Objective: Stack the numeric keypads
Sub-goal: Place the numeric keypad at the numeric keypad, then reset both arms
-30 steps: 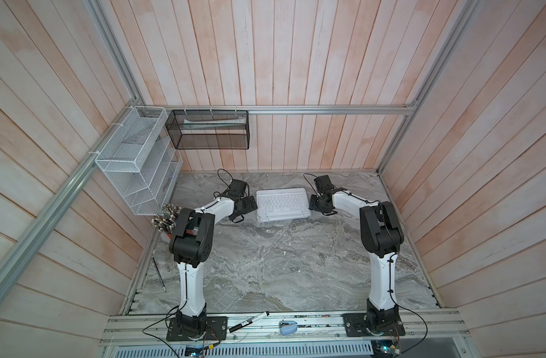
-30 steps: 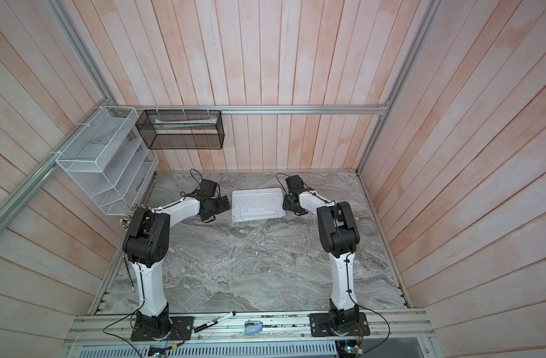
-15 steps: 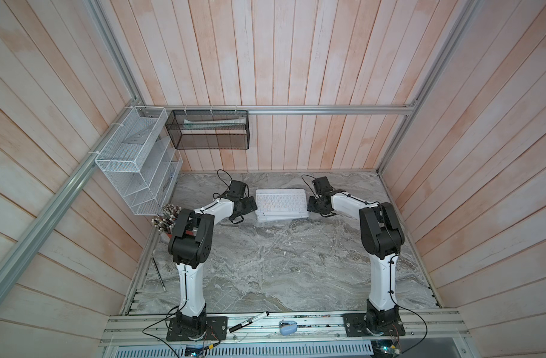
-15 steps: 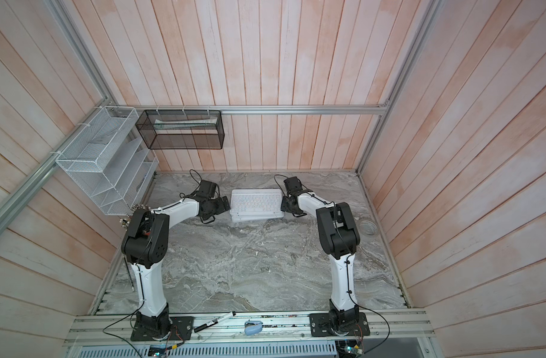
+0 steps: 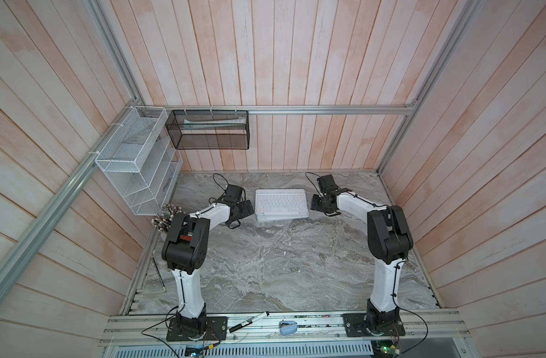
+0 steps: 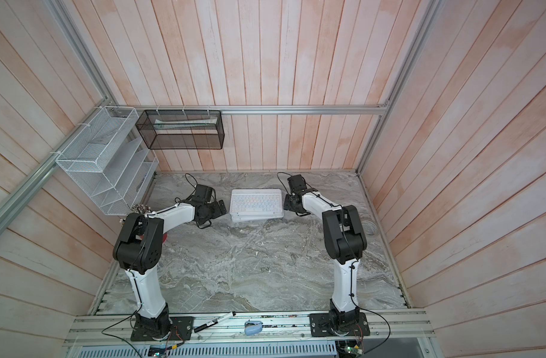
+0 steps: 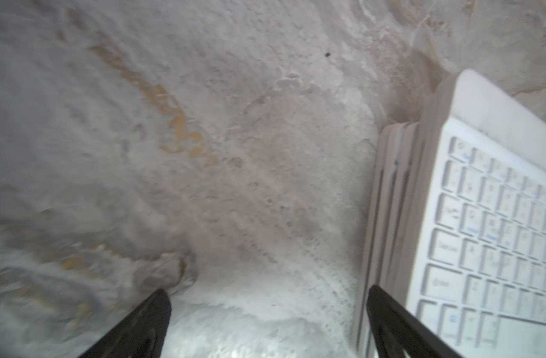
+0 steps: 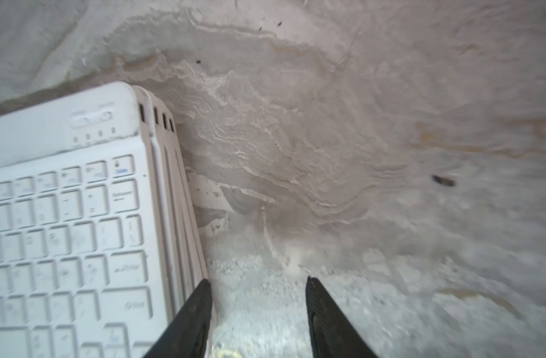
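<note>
In both top views the pile of keypads (image 5: 281, 205) lies between the left claw (image 5: 246, 209) and the right claw (image 5: 315, 204). The left wrist view shows its claw wide open and empty with the pile just beside one finger, and the right wrist view shows the same, parted less. Stacking looks done; next, gentle inward nudges to square the fanned edges.

Numeric keypads (image 5: 280, 204) in one slightly splayed, white-topped stack, rear centre

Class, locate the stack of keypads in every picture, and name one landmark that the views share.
Top view: stack of keypads at the far centre of the marble tabletop, between left gripper and right gripper.
Top view: stack, same spot.
Left wrist: stack beside the left gripper.
Right wrist: stack beside the right gripper.
Shared landmark: the marble tabletop.
</note>
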